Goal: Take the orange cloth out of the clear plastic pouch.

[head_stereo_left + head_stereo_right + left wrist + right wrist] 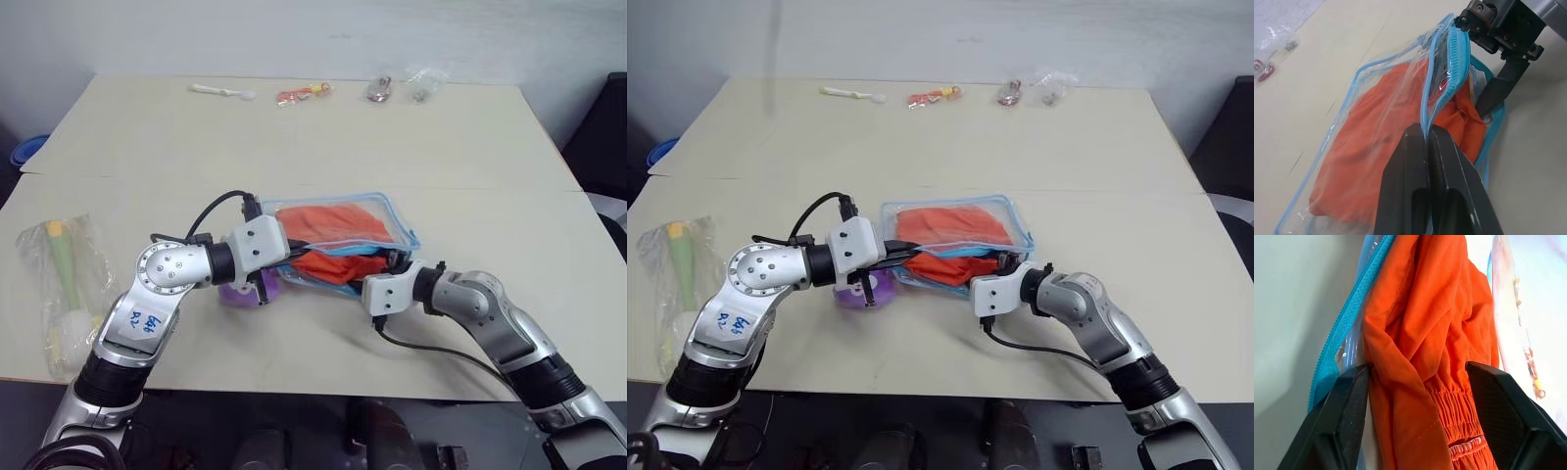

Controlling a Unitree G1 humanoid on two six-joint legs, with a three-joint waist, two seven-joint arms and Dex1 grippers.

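Pinning the clear plastic pouch (1376, 142) by its blue-trimmed mouth, my left pincer (1426, 147) is clamped shut while my right pincer (1418, 382) stands open astride the orange cloth (1425, 333) bulging from the pouch above the bench (294, 137). Next, I reckon: close and pull.

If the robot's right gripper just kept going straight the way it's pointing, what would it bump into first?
The orange cloth. The right gripper stands open with a bunch of that cloth between its fingers at the mouth of the clear plastic pouch, so going on should push it deeper into the cloth; how deep is hard to judge.
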